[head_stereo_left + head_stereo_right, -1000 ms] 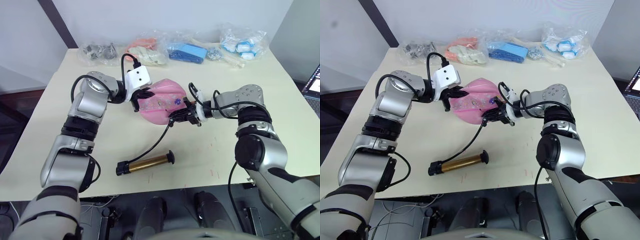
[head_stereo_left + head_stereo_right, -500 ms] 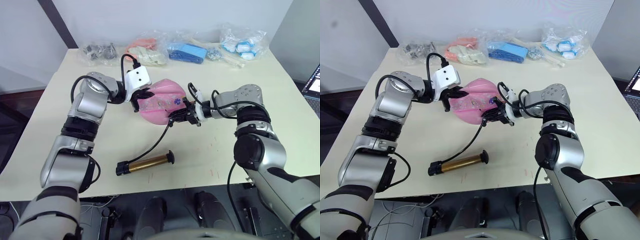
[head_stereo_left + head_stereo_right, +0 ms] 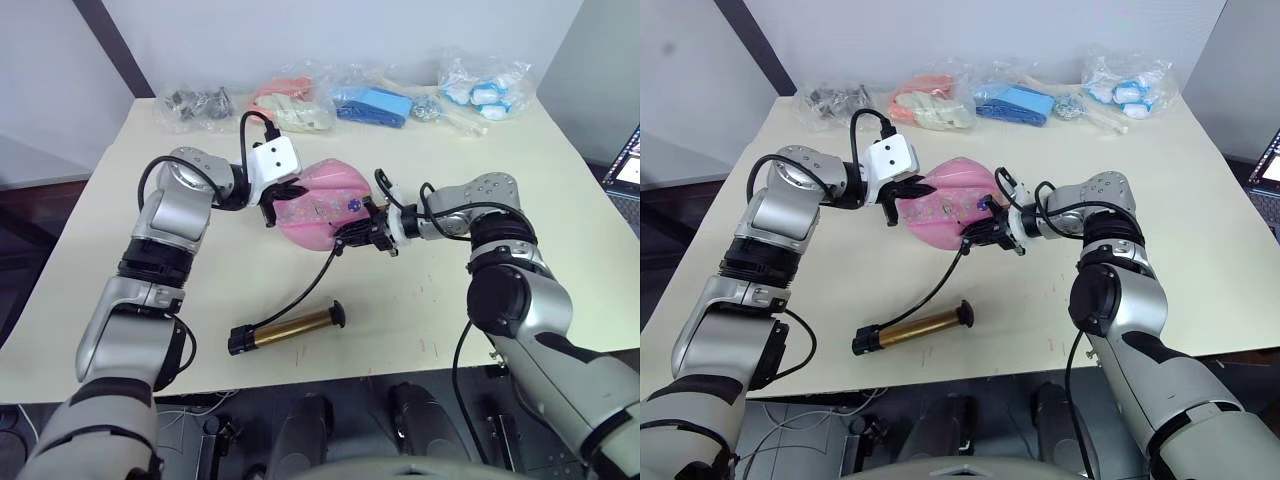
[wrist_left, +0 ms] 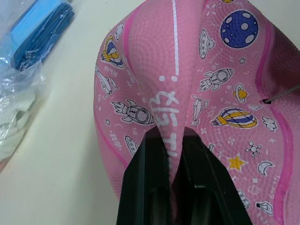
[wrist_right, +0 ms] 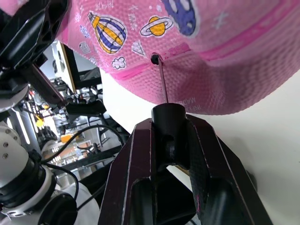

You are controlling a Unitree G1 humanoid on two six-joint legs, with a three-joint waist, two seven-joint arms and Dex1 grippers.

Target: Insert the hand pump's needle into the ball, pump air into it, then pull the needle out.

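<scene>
At table centre, my left gripper [image 4: 169, 187] pinches ball [image 3: 320, 205]; right gripper [image 5: 169, 140] clamps needle [image 5: 161, 79] w/ tip in valve. Hand pump [image 3: 288, 327] lies unpumped; pumping & pull-out left.

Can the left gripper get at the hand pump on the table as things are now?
Probably not right away: the left gripper is shut on a fold of the ball. The hand pump lies free on the table nearer the robot, nothing over it, so it would have to release first.
</scene>
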